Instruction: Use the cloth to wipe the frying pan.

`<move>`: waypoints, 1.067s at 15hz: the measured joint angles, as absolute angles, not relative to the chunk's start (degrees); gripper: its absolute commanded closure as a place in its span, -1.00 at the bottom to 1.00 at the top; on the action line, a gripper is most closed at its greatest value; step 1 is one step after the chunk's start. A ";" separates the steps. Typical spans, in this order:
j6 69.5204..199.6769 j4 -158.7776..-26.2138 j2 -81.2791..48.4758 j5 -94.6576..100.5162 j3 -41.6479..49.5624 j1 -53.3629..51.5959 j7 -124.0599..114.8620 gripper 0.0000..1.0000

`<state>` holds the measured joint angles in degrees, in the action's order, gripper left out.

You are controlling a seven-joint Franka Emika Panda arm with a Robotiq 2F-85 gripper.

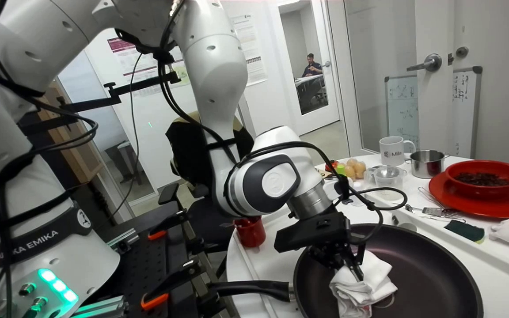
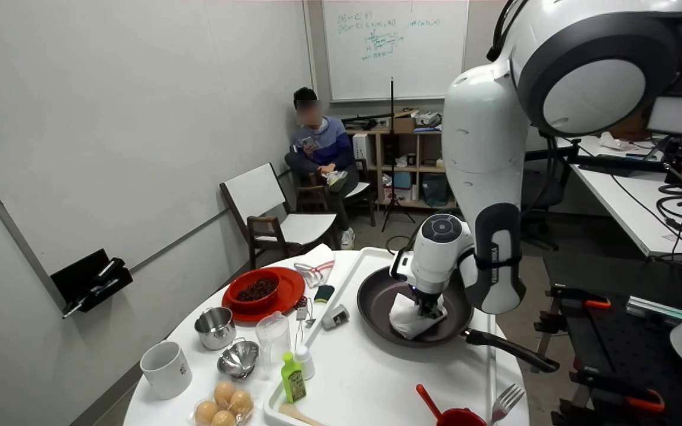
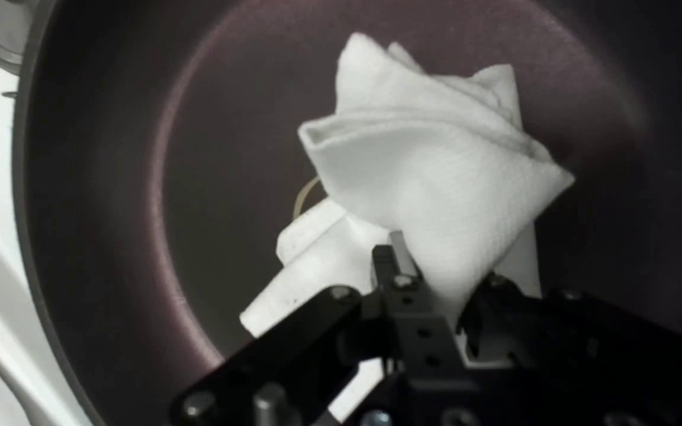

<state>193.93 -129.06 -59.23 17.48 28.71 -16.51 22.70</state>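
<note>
Gripper (image 3: 443,275): narrow, in both exterior views low in the frying pan (image 2: 375,299), pinching a fold of the white cloth (image 3: 436,171).
White cloth: bunched in loose folds, touching the pan's floor.
Frying pan: on the white tray (image 2: 364,378), toward the far right edge of the table (image 2: 166,414) in an exterior view.
Pan handle (image 2: 512,350): reaching past that right edge.
Red plate (image 2: 295,290): by the far left edge, a red bowl (image 2: 246,307) on it.
White mug (image 2: 166,373): beside the left edge.
Eggs (image 2: 240,402): 4 together, short of the left edge.
Fork (image 2: 507,399): just inside the right edge.
</note>
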 measured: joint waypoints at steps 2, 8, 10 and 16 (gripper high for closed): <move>194.58 -130.99 -58.83 17.49 28.76 -17.88 24.04 0.85; 195.72 -135.06 -58.52 17.56 29.70 -21.37 28.60 0.85; 195.72 -135.51 -58.53 17.55 30.15 -22.07 29.37 0.85; 195.70 -134.56 -59.07 17.06 32.43 -22.07 29.38 0.85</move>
